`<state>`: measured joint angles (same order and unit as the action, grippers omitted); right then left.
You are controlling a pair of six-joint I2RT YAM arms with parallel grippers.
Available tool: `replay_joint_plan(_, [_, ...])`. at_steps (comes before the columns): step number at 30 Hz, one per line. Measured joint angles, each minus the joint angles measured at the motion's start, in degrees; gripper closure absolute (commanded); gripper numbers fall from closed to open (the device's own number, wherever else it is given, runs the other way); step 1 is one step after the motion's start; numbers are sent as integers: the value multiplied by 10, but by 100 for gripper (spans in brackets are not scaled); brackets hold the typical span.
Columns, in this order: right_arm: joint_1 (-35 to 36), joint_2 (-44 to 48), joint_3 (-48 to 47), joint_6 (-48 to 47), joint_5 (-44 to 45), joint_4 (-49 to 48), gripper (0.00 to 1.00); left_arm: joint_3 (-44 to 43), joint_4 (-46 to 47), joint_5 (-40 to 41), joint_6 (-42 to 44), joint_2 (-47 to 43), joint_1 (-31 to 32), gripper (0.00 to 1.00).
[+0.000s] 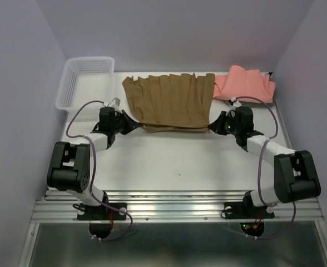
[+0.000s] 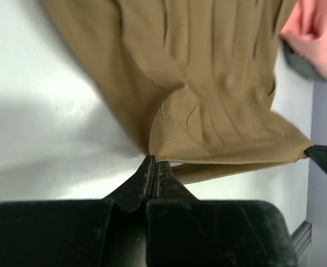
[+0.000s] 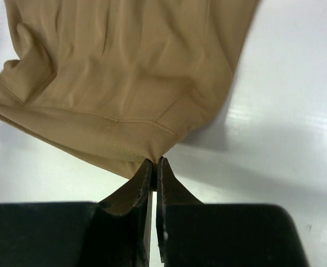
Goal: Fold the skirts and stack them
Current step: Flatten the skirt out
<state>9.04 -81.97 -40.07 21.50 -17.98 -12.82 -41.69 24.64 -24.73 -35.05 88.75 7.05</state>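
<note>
The olive-brown pleated skirt (image 1: 170, 101) lies folded over at the table's back middle. My left gripper (image 1: 135, 126) is shut on its near left corner, seen in the left wrist view (image 2: 152, 158) with the cloth (image 2: 208, 89) just past the tips. My right gripper (image 1: 213, 127) is shut on its near right corner, seen in the right wrist view (image 3: 155, 161) with the cloth (image 3: 124, 72). The salmon-pink skirt (image 1: 246, 84) lies bunched at the back right; it also shows in the left wrist view (image 2: 313, 33). A grey cloth edge (image 2: 297, 61) peeks from under it.
A white plastic mesh basket (image 1: 84, 81) stands at the back left. Purple walls close in on both sides and behind. The white table (image 1: 174, 161) stretches between the arms.
</note>
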Motion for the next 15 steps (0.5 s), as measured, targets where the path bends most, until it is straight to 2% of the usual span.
replay_joint_plan(5, [-7,47,36,31,11,40,99,82,23,11,-14,-13,31,100])
replay_joint_plan(10, [-16,92,82,66,29,73,96,125,33,29,-28,-40,82,100])
replay_joint_plan(15, [-18,122,95,110,94,179,92,163,22,34,-49,-93,100,100])
